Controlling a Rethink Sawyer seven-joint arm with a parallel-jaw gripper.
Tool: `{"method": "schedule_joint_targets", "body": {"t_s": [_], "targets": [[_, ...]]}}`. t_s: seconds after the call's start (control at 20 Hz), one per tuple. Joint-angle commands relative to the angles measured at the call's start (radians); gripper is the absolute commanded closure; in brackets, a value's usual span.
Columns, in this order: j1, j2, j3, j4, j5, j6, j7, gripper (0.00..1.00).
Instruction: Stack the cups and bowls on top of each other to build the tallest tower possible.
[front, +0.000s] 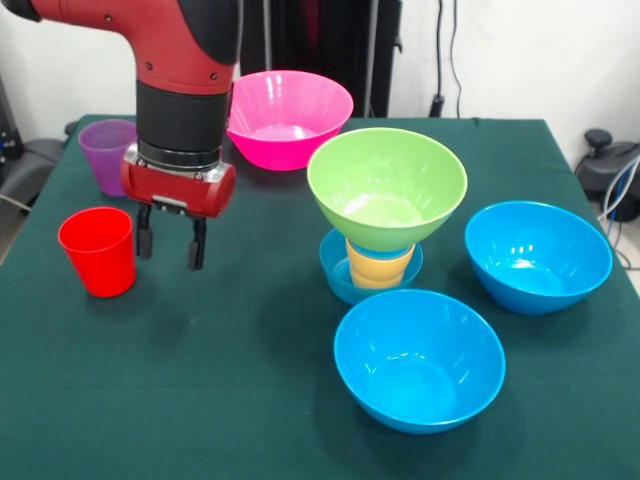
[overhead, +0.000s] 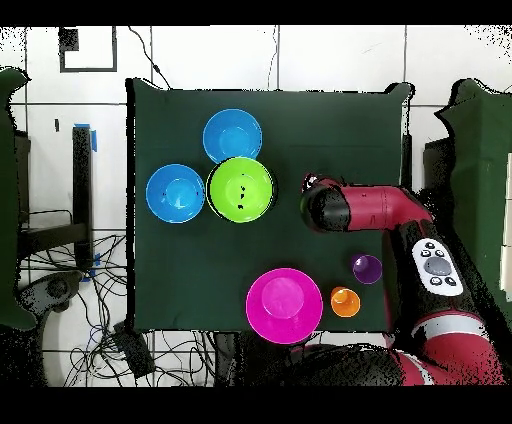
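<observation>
The tower stands right of centre: a small blue bowl (front: 338, 272) at the base, a yellow-orange cup (front: 380, 266) in it, and a green bowl (front: 387, 185) upright on top; from above only the green bowl (overhead: 241, 189) shows. My gripper (front: 170, 243) hangs open and empty just right of the red cup (front: 97, 250), its fingertips a little above the cloth. A purple cup (front: 107, 155) stands behind it. The pink bowl (front: 290, 118) is at the far middle. Two large blue bowls (front: 537, 255) (front: 418, 358) sit by the tower. A light blue cup's rim shows between the yellow-orange cup and the green bowl.
In the overhead view the arm's wrist (overhead: 325, 205) hides the gripper and the red cup. An orange cup (overhead: 345, 301) stands beside the pink bowl (overhead: 284, 305) and near the purple cup (overhead: 367, 267). The green tablecloth (front: 200, 400) ends close beyond the cups.
</observation>
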Motion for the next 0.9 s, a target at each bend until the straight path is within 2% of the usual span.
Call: {"method": "schedule_joint_targets", "body": {"t_s": [0.05, 0.3, 0.7, 0.9], "targets": [[0.019, 0.007, 0.066, -0.036, -0.071, 0.041, -0.14, 0.0], [0.025, -0.025, 0.048, -0.015, -0.07, 0.048, -0.13, 0.0], [-0.015, -0.094, 0.031, 0.059, -0.059, 0.071, -0.141, 0.0], [-0.034, -0.077, 0.012, 0.094, -0.059, 0.073, -0.118, 0.0]]}}
